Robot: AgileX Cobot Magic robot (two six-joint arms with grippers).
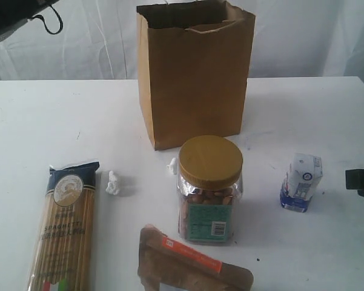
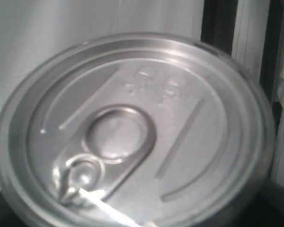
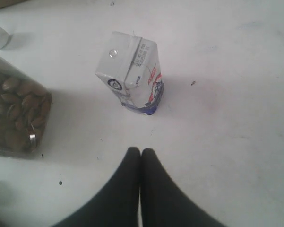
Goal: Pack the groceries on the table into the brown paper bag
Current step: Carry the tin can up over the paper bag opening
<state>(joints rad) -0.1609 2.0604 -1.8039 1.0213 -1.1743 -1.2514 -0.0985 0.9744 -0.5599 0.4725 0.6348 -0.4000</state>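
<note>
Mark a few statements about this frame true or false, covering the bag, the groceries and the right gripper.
1. The brown paper bag stands upright with its top open. True.
2. The spaghetti packet leans against the bag. False: it lies flat on the table, apart from the bag.
3. The right gripper is shut and empty. True.
4. The small carton is inside the bag. False: it stands on the table, apart from the nut jar.
5. The pull-tab jar sits on the table. False: the exterior view shows none there; its lid fills the left wrist view.
</note>
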